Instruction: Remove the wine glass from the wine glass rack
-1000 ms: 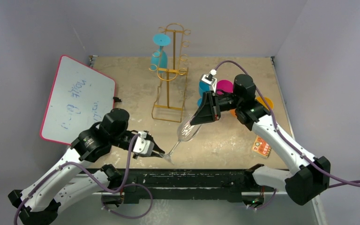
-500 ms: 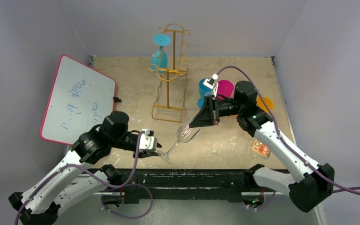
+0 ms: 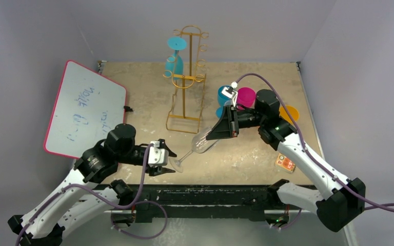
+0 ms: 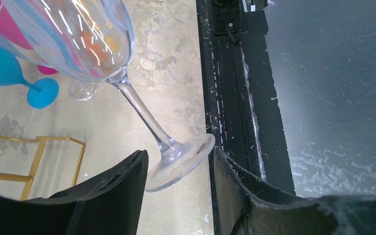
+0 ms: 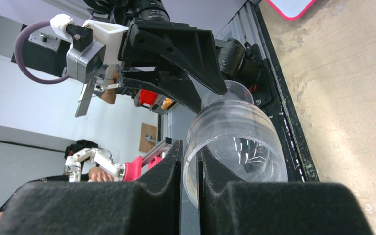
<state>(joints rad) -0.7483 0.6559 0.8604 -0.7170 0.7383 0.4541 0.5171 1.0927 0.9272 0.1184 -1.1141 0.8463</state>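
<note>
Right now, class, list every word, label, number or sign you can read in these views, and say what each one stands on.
Nothing here can be quoted with confidence.
Whiteboard: blue handwriting in a few lines, too blurred and turned to read.
Foot of the clear wine glass: faint lettering near the rim of the foot, too blurred to read.
Orange card on the table: small pale markings, too small to tell whether they are text.

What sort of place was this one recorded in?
Most likely a robotics lab test cell: plain grey walls box in a scuffed table, staged props such as the wine glass rack and a whiteboard are set out, and the right wrist view shows another robot arm beyond.
</note>
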